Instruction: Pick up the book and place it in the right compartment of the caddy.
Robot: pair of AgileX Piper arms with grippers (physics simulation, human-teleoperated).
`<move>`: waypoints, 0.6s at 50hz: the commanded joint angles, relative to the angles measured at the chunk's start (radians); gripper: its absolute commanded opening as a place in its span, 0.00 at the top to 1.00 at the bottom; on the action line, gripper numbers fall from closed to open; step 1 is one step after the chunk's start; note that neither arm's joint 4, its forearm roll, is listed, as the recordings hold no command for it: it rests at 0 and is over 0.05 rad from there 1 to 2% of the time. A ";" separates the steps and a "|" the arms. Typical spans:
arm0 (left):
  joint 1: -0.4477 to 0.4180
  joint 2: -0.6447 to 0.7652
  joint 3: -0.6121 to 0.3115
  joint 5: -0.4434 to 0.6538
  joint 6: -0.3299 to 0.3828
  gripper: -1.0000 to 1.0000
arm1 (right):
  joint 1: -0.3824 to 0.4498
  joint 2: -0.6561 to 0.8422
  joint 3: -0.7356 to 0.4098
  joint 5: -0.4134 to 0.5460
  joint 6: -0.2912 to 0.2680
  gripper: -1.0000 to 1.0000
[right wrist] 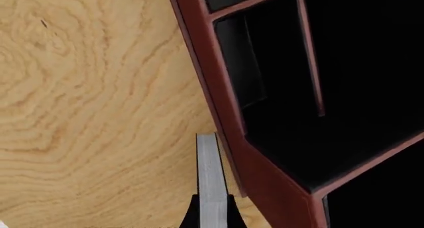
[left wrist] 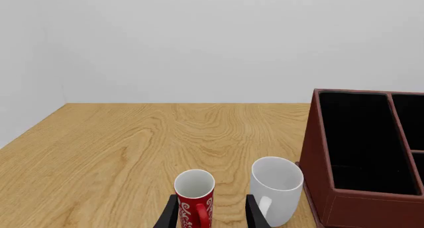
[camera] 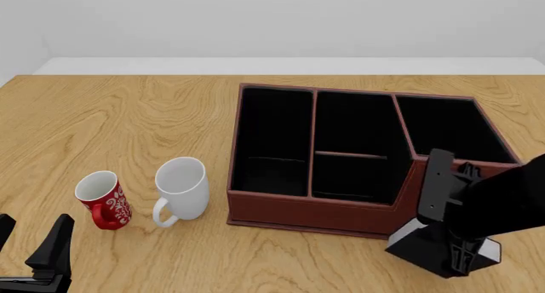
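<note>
The black book (camera: 422,247) with its white page edge (right wrist: 210,178) is tilted, just in front of the caddy's (camera: 298,211) near right corner, low over the table. My right gripper (camera: 460,258) is shut on it; in the right wrist view the fingers (right wrist: 192,215) pinch the page edge, next to the caddy wall (right wrist: 265,173). The right compartment (camera: 447,127), with taller walls, is empty. My left gripper (camera: 30,242) is open and empty at the near left, short of the mugs.
A red mug (camera: 101,200) and a white mug (camera: 181,187) stand upright left of the caddy; both show in the left wrist view, the red mug (left wrist: 194,195) and the white mug (left wrist: 276,188). The caddy's left (camera: 272,133) and middle sections are empty.
</note>
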 commanded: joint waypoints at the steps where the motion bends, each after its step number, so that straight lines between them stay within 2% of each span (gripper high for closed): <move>1: 0.000 0.000 0.000 0.000 0.000 0.00 | 0.030 -0.025 -0.030 0.044 0.036 1.00; 17: 0.000 0.000 0.000 0.000 0.000 0.00 | 0.049 -0.062 -0.123 0.131 0.038 1.00; 22: 0.000 0.000 0.000 0.000 0.000 0.00 | 0.094 -0.072 -0.158 0.161 0.067 1.00; 30: 0.000 0.000 0.000 0.000 0.000 0.00 | 0.143 -0.090 -0.200 0.204 0.082 1.00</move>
